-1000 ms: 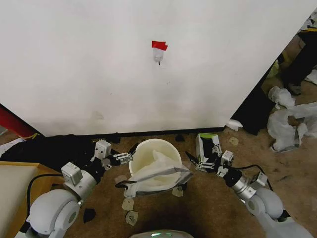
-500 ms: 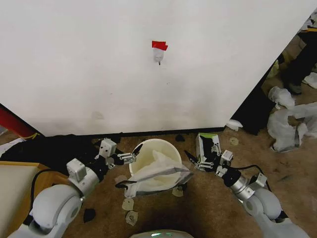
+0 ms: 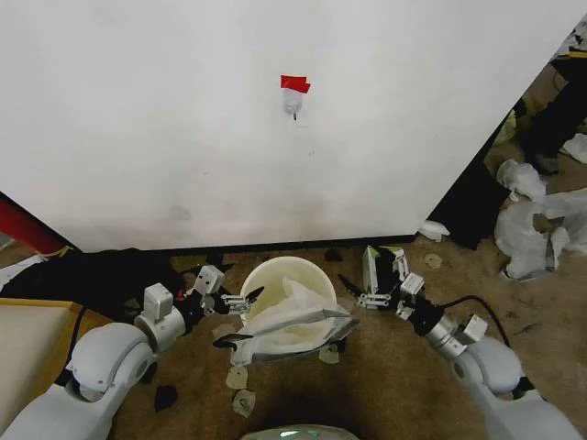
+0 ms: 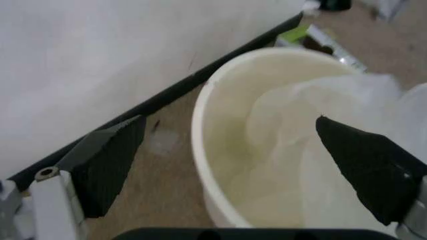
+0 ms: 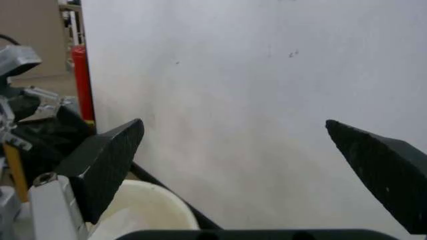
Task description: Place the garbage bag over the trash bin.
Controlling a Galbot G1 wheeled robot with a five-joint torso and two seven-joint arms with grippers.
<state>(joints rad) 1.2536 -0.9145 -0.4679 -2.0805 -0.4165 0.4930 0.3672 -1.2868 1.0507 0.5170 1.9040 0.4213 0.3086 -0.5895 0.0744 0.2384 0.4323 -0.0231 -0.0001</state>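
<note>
Partly done, judging by the head view. Bin (image 3: pixel 275 280) upright on the floor against the wall, with the bag (image 3: pixel 298 316) slumped half in and half out of it: crumpled inside on the robot's right, spilling over the near rim and lying in a flattened fold down the near side toward the floor. Far rim and left rim bare, cream plastic showing clean. No film stretched round the mouth anywhere.

Left claw (image 3: pixel 248 300) spread wide, gripping nothing, poised just at the bin's left rim, tips close to the bag's edge but apparently not touching it. In the left wrist view, both fingers (image 4: pixel 107 167) parted with the bin (image 4: pixel 220 150) and the bag (image 4: pixel 320 130) between them, nothing pinched.

Right claw (image 3: pixel 353 293) likewise wide open and empty, just beside the bin's right side, with a green and white box (image 3: pixel 374 266) right behind it. In the right wrist view, fingers (image 5: pixel 110 160) well apart, the wall beyond, and a curve of the bin (image 5: pixel 147 205) low between them.

Left to do, by this reading: catching the bag's open edge on both sides, spreading it, and folding it down over the whole rim. Whether the bag's mouth faces up or lies buried in the folds, hard to tell from here.
</note>
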